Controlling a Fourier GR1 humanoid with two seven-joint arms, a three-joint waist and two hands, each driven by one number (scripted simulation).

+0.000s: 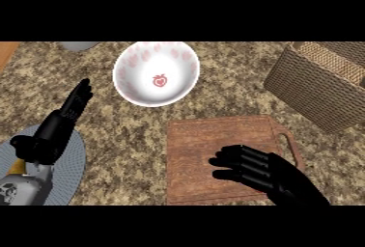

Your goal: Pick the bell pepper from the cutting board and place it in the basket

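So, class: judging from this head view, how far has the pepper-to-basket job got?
Done: nothing visibly; no pepper shows in the basket. In hand: the right hand is curled over the cutting board; whether it hides the pepper cannot be told. Left: carrying to the basket. The left hand rests open.

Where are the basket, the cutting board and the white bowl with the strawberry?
basket (321, 91): head view, on its woven front wall.
cutting board (206, 144): head view, on its bare wooden top, left of the right hand.
white bowl (143, 72): head view, on its inner wall.
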